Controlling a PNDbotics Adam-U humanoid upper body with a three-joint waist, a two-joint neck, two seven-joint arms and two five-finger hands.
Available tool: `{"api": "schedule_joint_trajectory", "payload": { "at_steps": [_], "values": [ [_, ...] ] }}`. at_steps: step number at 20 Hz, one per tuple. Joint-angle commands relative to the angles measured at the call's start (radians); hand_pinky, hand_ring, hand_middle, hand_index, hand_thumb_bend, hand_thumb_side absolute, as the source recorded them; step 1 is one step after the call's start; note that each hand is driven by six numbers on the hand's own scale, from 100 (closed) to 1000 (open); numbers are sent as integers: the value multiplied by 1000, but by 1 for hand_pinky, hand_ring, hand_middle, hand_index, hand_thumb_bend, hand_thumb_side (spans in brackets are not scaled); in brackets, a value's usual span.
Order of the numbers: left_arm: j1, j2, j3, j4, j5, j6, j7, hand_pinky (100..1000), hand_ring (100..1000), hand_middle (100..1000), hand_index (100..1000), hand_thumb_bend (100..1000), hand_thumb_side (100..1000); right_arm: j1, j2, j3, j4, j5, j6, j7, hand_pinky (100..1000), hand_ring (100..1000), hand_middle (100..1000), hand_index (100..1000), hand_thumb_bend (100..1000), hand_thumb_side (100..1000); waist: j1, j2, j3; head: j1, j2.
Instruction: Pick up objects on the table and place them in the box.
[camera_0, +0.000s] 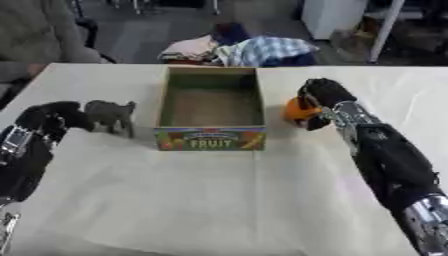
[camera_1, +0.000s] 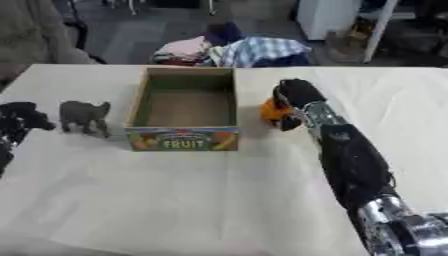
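Observation:
A cardboard box (camera_0: 211, 138) with "FRUIT" printed on its front stands open and empty at the table's middle. Just right of it, my right hand (camera_0: 322, 98) is curled round an orange object (camera_0: 297, 110), which shows between its fingers. A grey toy elephant (camera_0: 112, 116) stands upright to the left of the box. My left hand (camera_0: 52, 118) sits right beside the elephant's rear, its fingers curled, holding nothing that I can see.
The table (camera_0: 219, 200) is covered with a cream cloth. Behind the table's far edge lies a heap of clothes (camera_0: 241, 50). A white post (camera_0: 385, 30) stands at the back right.

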Motion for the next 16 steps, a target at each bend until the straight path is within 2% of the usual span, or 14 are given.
{"api": "schedule_joint_trajectory", "payload": {
  "at_steps": [1, 6, 7, 13, 14, 15, 16],
  "values": [
    [-9, 15, 4, -13, 4, 1, 0, 1000, 690, 634, 788, 251, 846, -42, -25, -8, -66, -51, -42, 1, 594, 550, 213, 336, 267, 100, 1, -14, -1, 1, 5],
    [-8, 18, 3, -13, 6, 1, 0, 1000, 691, 634, 788, 251, 845, -70, -28, -2, -136, -138, -96, 33, 586, 543, 210, 336, 226, 100, -2, -18, -2, 1, 5],
    [-8, 18, 3, -13, 6, 1, 0, 1000, 691, 634, 788, 251, 845, -76, -26, -1, -146, -157, -101, 42, 579, 537, 206, 333, 179, 100, -2, -18, -2, 0, 5],
    [-10, 20, 0, -13, 8, 2, -3, 1000, 693, 634, 788, 250, 845, -110, 13, 13, -191, -266, -120, 98, 573, 532, 206, 335, 107, 100, -3, -20, 3, -7, 5],
    [-10, 19, -1, -13, 9, 2, -4, 1000, 693, 634, 788, 250, 845, -114, 25, 19, -193, -284, -122, 110, 575, 534, 210, 340, 150, 100, -2, -21, 5, -9, 5],
    [-11, 19, -2, -13, 10, 3, -5, 1000, 693, 635, 788, 250, 844, -117, 36, 25, -193, -299, -123, 123, 575, 534, 211, 340, 100, 100, -1, -21, 7, -10, 5],
    [-11, 19, -3, -14, 10, 2, -7, 1000, 693, 635, 788, 249, 843, -119, 47, 30, -193, -310, -122, 135, 578, 538, 215, 345, 100, 100, -1, -21, 9, -13, 5]
  ]
}}
